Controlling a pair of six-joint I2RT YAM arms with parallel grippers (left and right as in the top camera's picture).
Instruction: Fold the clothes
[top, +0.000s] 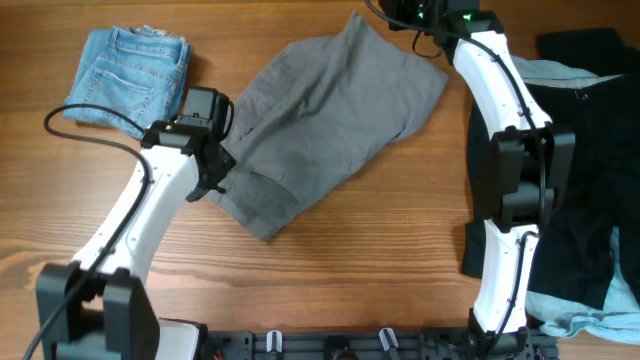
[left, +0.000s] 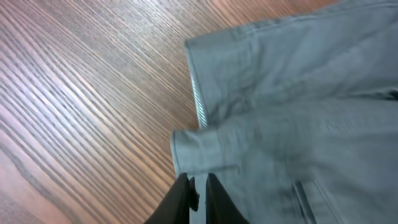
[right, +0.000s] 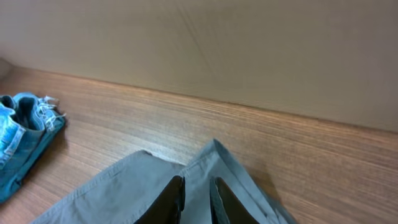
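The mid-grey shorts (top: 320, 120) lie spread across the middle of the table. My left gripper (top: 213, 165) is at their left waistband edge, and in the left wrist view its fingers (left: 199, 186) are empty above the grey fabric (left: 292, 124). My right gripper (top: 425, 25) is at the far hem, and in the right wrist view its fingers (right: 196, 190) are empty above the grey shorts (right: 124, 186).
Folded blue denim shorts (top: 125, 75) lie at the far left, also in the right wrist view (right: 22, 137). Black shorts (top: 590, 170) and a pale-blue garment (top: 590, 315) are heaped at the right under the right arm.
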